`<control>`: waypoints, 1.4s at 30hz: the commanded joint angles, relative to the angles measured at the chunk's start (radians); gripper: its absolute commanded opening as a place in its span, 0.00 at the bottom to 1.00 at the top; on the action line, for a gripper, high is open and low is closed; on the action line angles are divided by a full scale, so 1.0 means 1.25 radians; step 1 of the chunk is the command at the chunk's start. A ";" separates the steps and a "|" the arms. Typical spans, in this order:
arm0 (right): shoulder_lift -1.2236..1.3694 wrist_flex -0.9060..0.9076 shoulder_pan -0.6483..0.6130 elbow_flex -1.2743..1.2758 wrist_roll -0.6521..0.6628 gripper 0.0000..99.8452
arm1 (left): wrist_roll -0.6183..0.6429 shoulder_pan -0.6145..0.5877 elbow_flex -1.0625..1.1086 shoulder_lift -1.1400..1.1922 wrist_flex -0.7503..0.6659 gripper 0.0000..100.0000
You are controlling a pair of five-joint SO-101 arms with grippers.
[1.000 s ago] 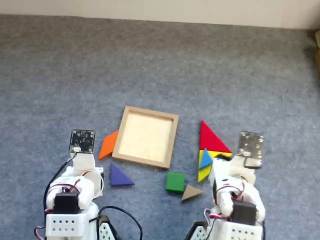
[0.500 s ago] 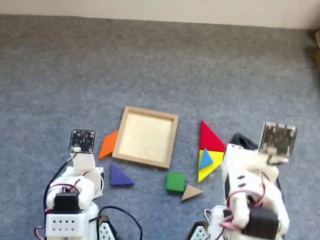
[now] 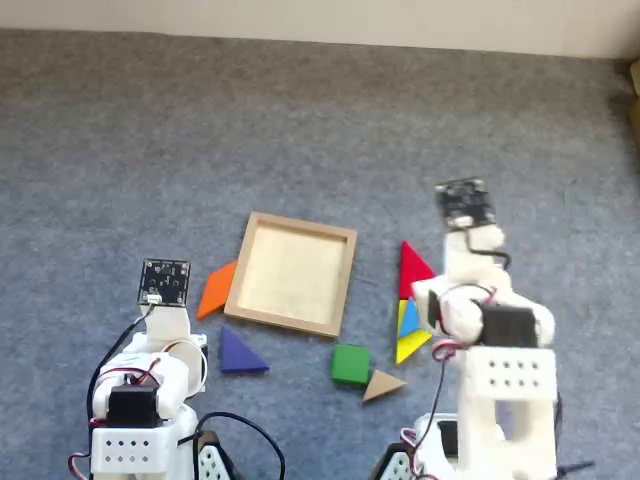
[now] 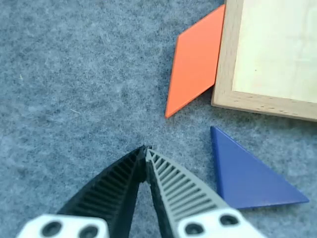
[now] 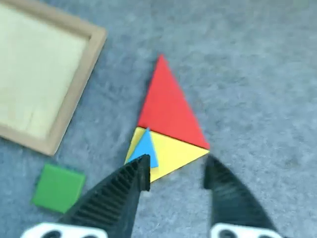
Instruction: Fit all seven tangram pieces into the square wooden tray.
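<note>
The square wooden tray (image 3: 240, 276) lies with nothing in it at mid-table. An orange parallelogram (image 3: 216, 288) touches its left rim, and a dark blue triangle (image 3: 238, 354) lies below that. To the right of the tray sit a red triangle (image 3: 413, 267), a yellow triangle (image 3: 410, 342) and a small light blue triangle (image 3: 408, 316) resting on the yellow one. A green square (image 3: 350, 364) and a tan triangle (image 3: 381, 384) lie nearer the arms. My right gripper (image 5: 177, 166) is open above the yellow triangle (image 5: 173, 153). My left gripper (image 4: 145, 153) is shut on nothing, near the orange parallelogram (image 4: 195, 62).
Grey carpet covers the table. The left arm (image 3: 150, 370) stays folded at the front left, and the right arm (image 3: 485, 320) stands at the front right beside the red and yellow pieces. Open carpet stretches behind the tray.
The right arm has risen and swung forward and left, so its wrist now hangs over the red and yellow triangles. The left arm and all pieces have stayed put.
</note>
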 commanded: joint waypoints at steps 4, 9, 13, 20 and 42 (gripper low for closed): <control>0.125 -0.006 -0.075 -0.060 0.016 0.37 | 0.006 -0.010 0.015 -0.034 0.002 0.01; 0.228 -0.064 -0.116 -0.089 0.016 0.40 | 0.006 -0.010 0.015 -0.034 0.002 0.01; 0.316 -0.099 -0.122 -0.091 0.047 0.44 | 0.006 -0.010 0.015 -0.034 0.002 0.01; 0.430 -0.182 -0.121 -0.091 0.115 0.45 | 0.006 -0.010 0.015 -0.034 0.002 0.01; 0.651 -0.354 -0.037 -0.091 0.248 0.45 | 0.006 -0.010 0.015 -0.034 0.002 0.01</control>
